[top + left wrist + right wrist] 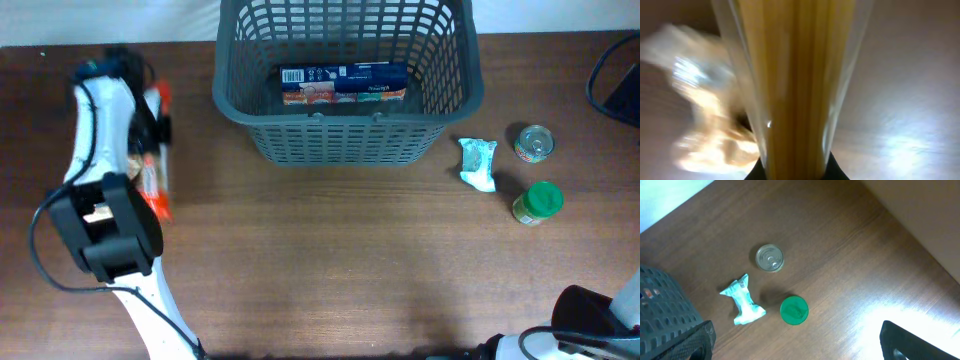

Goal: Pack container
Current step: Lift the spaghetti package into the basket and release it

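Note:
The dark grey slotted basket (345,140) stands at the back middle of the table, and its corner shows in the right wrist view (660,310). A flat blue and red box pack (345,84) lies inside it. My left gripper (150,130) is at the far left, shut on a clear packet of spaghetti (797,75) with orange-red ends (153,190), held between the jaws (795,172). My right gripper (797,345) is open and empty, high above the table's right side.
Right of the basket lie a teal-white wrapped packet (478,163) (743,300), a silver can (535,143) (769,258) and a green-lidded jar (540,202) (794,310). A pale crumpled bag (705,125) shows blurred beside the spaghetti. A black cable (610,80) of my raised right arm shows at the far right.

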`<control>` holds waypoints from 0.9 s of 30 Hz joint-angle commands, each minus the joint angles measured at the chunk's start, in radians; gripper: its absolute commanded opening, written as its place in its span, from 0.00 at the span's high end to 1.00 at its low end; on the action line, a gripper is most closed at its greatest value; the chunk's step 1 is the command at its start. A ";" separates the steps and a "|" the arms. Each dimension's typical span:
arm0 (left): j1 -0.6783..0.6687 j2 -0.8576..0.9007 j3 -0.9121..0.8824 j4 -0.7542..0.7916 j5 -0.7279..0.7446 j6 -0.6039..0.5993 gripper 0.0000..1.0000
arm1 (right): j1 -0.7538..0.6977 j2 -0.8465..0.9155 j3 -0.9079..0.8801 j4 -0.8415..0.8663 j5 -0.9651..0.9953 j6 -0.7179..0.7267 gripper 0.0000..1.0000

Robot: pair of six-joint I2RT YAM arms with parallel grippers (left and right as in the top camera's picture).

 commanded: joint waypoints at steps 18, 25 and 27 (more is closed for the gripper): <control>-0.483 -0.160 0.797 0.092 0.130 1.154 0.99 | -0.006 0.002 -0.005 0.001 0.016 0.009 0.01; -0.599 -0.071 0.678 0.164 0.134 1.207 0.98 | -0.006 0.002 -0.005 0.001 0.016 0.009 0.01; -0.607 -0.015 0.628 0.181 0.159 1.197 0.98 | -0.006 0.002 -0.005 0.001 0.016 0.009 0.01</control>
